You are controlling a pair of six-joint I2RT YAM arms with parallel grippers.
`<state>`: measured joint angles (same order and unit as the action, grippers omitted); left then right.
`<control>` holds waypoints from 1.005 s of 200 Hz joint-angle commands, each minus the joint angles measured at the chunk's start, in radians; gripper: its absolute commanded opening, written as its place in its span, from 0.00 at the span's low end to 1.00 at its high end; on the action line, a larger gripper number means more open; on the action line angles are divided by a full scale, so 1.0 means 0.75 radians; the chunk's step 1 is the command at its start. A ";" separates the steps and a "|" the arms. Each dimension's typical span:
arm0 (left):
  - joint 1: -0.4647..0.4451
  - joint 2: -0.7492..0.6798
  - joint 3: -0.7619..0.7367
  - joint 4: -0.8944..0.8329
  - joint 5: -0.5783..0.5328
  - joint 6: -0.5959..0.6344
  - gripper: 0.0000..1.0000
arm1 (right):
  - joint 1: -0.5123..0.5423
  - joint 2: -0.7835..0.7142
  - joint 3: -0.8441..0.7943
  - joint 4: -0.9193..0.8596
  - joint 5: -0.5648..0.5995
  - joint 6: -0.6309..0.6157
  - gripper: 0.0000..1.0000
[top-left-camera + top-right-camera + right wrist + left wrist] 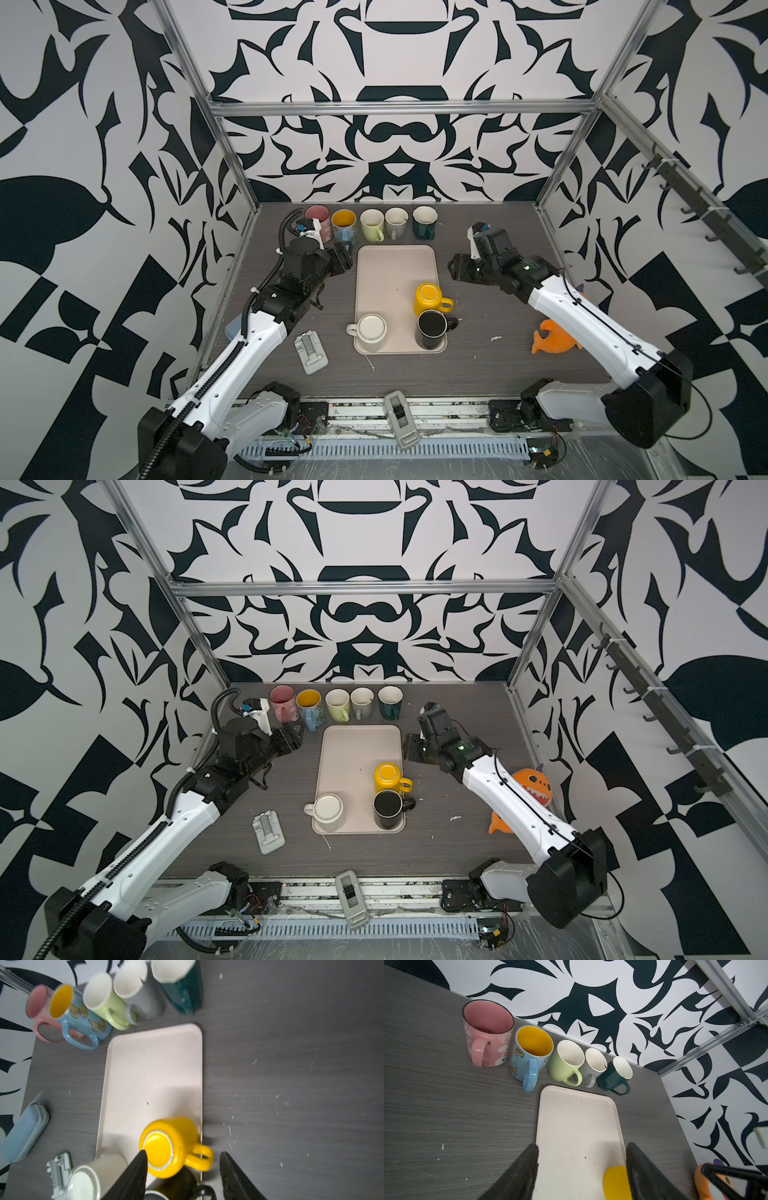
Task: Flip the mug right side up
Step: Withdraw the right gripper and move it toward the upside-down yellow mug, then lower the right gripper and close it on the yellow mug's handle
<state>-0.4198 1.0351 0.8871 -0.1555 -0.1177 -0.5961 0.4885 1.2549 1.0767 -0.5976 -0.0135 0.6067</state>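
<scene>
A yellow mug (430, 298) (172, 1145) stands bottom up on the right side of the cream tray (395, 266). A black mug (432, 330) and a cream mug (371, 332) also stand bottom up at the tray's near end. My right gripper (454, 268) (182, 1154) hovers open and empty, just right of the tray and behind the yellow mug, apart from it. My left gripper (345, 257) (582, 1146) is open and empty over the tray's far left edge. In the left wrist view only a slice of the yellow mug (616, 1183) shows.
Several upright mugs line the back wall, from a pink mug (318, 216) to a dark green mug (424, 222). An orange plush toy (555, 336) lies under the right arm. A grey tool (311, 351) and a blue case (25, 1132) lie left of the tray. A tape dispenser (401, 415) sits at the front edge.
</scene>
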 commanded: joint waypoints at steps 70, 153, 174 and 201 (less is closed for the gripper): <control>0.004 -0.056 -0.079 -0.014 -0.049 -0.083 0.70 | 0.020 -0.180 -0.279 0.154 -0.129 0.575 0.66; 0.005 -0.098 -0.094 -0.061 -0.098 -0.133 0.70 | -0.070 -0.247 -0.506 0.465 -0.255 1.044 0.70; 0.004 -0.100 -0.100 -0.065 -0.106 -0.142 0.71 | -0.083 -0.232 -0.551 0.535 -0.305 1.128 0.69; 0.005 -0.096 -0.101 -0.067 -0.114 -0.156 0.71 | -0.086 -0.201 -0.624 0.672 -0.363 1.251 0.68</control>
<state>-0.4198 0.9752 0.8257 -0.1822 -0.1810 -0.6888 0.4286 1.0885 0.6483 -0.2420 -0.2253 1.4147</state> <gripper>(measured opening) 0.707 0.685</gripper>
